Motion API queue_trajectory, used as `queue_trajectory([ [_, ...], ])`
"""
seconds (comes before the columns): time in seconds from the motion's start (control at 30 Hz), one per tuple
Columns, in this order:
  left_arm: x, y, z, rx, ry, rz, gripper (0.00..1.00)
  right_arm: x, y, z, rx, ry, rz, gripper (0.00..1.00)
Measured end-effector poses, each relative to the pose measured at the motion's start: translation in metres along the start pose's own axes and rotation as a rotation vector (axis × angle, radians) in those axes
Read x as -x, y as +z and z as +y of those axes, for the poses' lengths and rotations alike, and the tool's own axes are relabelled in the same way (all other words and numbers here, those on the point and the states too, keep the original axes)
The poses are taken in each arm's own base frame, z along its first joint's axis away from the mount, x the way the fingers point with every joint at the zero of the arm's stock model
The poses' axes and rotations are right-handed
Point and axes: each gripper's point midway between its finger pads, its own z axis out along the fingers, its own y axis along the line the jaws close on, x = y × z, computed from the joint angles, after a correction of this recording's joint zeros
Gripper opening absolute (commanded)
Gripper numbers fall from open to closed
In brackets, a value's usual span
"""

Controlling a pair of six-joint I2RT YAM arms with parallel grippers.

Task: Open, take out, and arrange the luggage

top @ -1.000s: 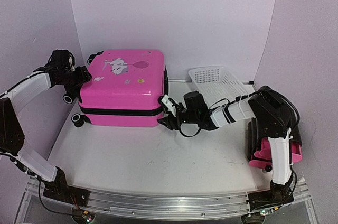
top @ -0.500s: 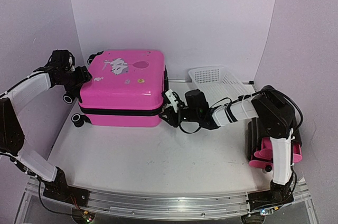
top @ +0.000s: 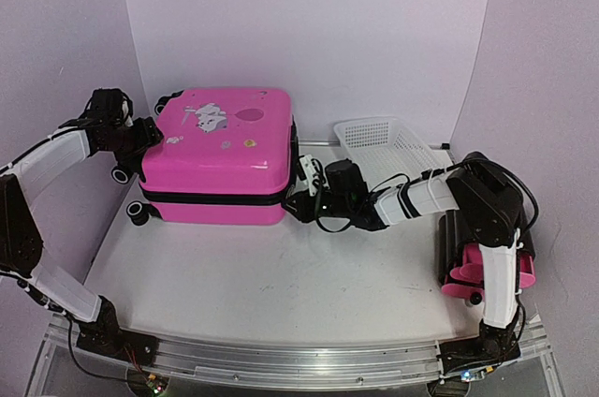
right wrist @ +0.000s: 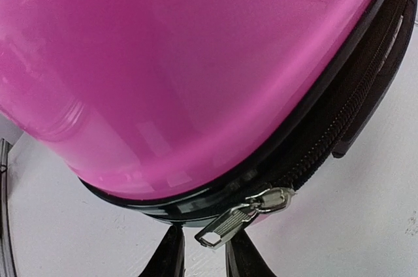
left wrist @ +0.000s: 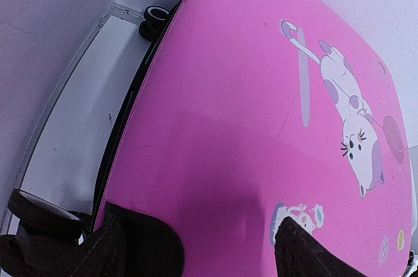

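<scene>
The luggage [top: 220, 149], a hot-pink hard-shell case with cartoon stickers on its lid, lies flat and zipped at the back left of the table. My left gripper [top: 145, 135] is open at the case's left top edge, its fingers spread over the pink lid [left wrist: 261, 127] near a sticker. My right gripper [top: 304, 182] is at the case's right front corner. In the right wrist view the silver zipper pull [right wrist: 235, 221] hangs from the black zipper band, between the narrowed fingertips [right wrist: 175, 254] of the right gripper [right wrist: 206, 257].
A white mesh basket [top: 388, 144] stands to the right of the case, behind my right forearm. A small black cabinet with pink drawers [top: 510, 271] sits at the right edge by the right arm. The case's wheels [top: 122, 174] stick out on its left side.
My right gripper has stayed at the case's corner, and its jaws have narrowed around the zipper pull. The left arm and the case have not moved.
</scene>
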Motion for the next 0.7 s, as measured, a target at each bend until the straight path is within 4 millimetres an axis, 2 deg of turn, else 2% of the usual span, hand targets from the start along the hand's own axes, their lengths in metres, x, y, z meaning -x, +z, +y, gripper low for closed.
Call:
queue_trajectory([
  [0.2,0.000,0.000,-0.001,-0.002,0.000,0.001,0.79,0.000,0.000,0.001,0.011,0.096,0.008,0.13],
  [0.37,-0.003,-0.001,-0.004,-0.017,0.002,0.010,0.79,0.007,-0.002,-0.005,0.032,0.153,0.006,0.00],
  [0.5,-0.005,-0.002,-0.007,-0.029,0.003,0.019,0.79,0.017,-0.006,-0.013,0.054,0.195,-0.001,0.00],
  [0.7,-0.006,-0.002,-0.009,-0.038,0.001,0.025,0.79,0.026,-0.008,-0.011,0.098,0.226,-0.012,0.02],
])
